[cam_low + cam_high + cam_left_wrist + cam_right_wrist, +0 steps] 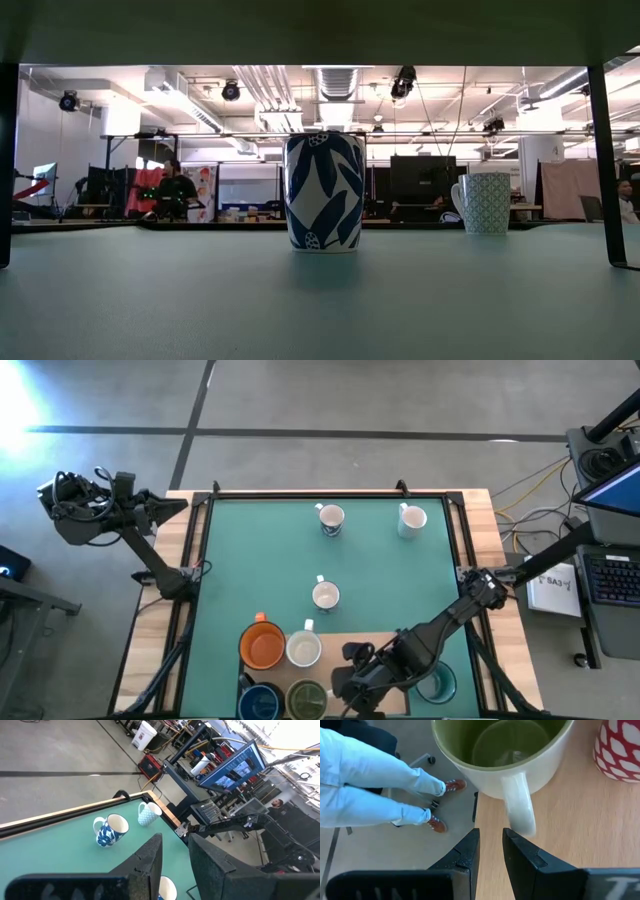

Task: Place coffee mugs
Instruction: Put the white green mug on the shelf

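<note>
While upright, the olive-green mug (500, 750) points its handle at the narrow-gapped, empty right hand (490, 847).

Four cams: one overhead, one table-level, one on each wrist.

High view looks straight down, far enough to take in the whole green table (260, 550) plus floor around it. Low view sits at tabletop height, facing level across into the room, close behind the blue-leaf mug (323, 192); that mug and the patterned white mug (484, 203) also show in the high and left wrist views. Left wrist view is well off the table, looking down across its far corner to the monitor desk (232, 767). Right wrist view is very close, right over the olive-green mug (502, 750), past the table edge to a person's legs (380, 785).
</note>
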You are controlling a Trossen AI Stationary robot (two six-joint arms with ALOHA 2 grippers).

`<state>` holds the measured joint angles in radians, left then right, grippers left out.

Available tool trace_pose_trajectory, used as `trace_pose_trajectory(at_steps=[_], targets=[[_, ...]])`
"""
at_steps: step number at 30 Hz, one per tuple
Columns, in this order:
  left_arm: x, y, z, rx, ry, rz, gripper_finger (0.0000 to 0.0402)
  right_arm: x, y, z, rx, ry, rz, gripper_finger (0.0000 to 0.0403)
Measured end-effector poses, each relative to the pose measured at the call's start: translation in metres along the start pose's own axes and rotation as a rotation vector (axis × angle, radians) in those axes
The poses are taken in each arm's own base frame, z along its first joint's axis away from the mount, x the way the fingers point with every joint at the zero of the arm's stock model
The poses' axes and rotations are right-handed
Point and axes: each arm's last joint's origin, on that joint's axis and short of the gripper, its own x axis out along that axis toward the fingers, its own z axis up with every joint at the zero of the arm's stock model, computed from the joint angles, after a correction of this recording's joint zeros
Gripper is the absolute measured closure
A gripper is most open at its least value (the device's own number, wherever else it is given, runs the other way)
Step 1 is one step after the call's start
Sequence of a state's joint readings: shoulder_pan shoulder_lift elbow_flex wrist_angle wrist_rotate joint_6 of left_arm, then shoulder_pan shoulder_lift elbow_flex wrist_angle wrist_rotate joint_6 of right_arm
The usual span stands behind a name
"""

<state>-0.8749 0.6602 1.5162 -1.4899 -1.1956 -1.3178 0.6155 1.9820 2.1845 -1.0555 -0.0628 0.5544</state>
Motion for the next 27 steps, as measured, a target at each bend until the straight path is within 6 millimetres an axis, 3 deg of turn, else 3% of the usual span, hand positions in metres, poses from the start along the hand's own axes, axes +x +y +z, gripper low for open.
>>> trace_pose_trajectory(at_steps=[10, 27], targets=[[0.0, 0.0, 0.0, -0.001, 0.002, -0.001, 0.0322, 0.011, -0.002, -0.002, -0.013, -0.009, 0.004, 0.033], [0.0, 0.0, 0.0, 0.0, 0.004, -0.001, 0.0322, 0.011, -0.018, 0.009, -0.098, -0.04, -0.022, 0.033]])
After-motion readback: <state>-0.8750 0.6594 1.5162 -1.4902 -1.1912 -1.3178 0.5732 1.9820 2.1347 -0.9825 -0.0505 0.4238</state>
